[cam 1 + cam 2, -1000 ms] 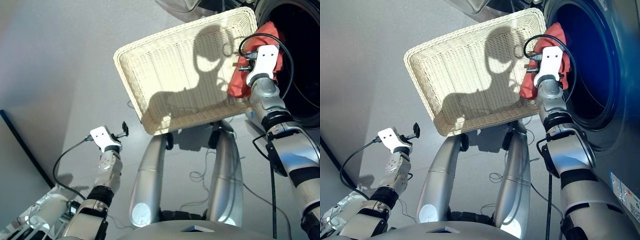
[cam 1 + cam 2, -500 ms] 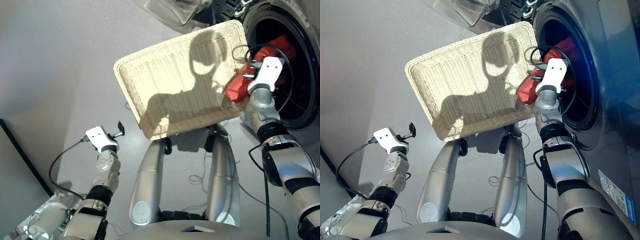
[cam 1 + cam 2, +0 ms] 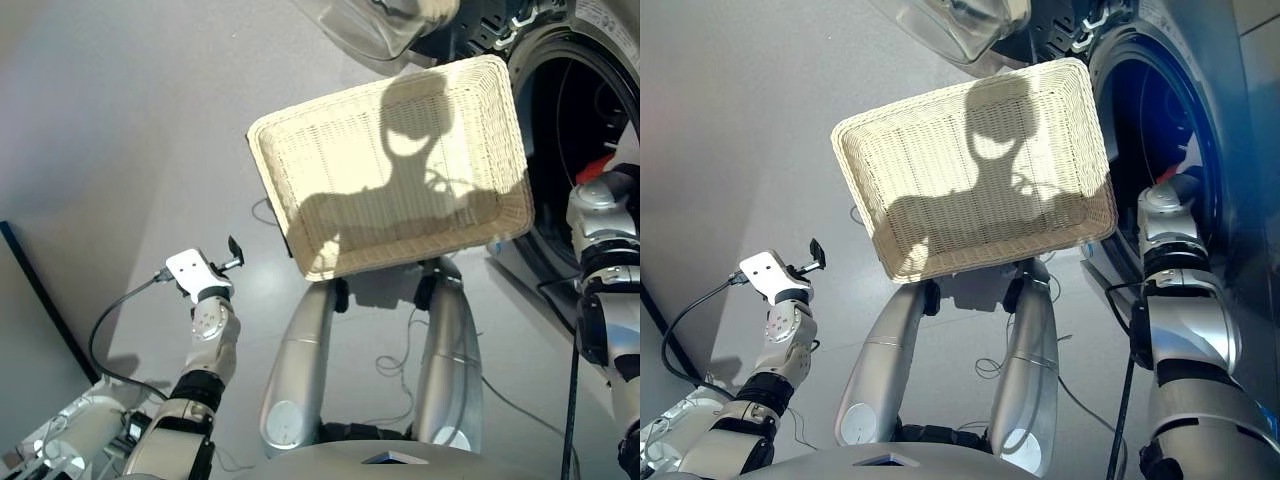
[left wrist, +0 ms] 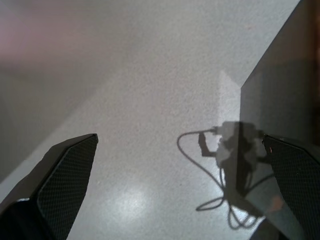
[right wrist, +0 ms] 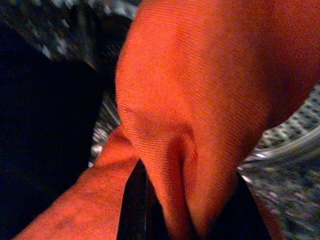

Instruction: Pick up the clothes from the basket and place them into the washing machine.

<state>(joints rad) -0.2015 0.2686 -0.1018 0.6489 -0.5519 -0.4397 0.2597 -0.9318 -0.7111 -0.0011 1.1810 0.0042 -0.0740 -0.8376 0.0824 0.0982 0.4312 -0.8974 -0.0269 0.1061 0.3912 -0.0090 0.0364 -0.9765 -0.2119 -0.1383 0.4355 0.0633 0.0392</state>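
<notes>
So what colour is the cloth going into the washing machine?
Red, clearest in the right wrist view, with the perforated drum behind it.

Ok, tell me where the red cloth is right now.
The red cloth fills the right wrist view, inside the washing machine drum on the robot's right, beyond the basket.

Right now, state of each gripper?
Left gripper: open, empty.
Right gripper: inside the washing machine, red cloth in front of it; fingers cannot be told.

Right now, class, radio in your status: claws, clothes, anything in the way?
Left claw open over the floor. Right arm reaches into the washing machine; red cloth hangs in the drum. Basket empty. Nothing blocking.
</notes>
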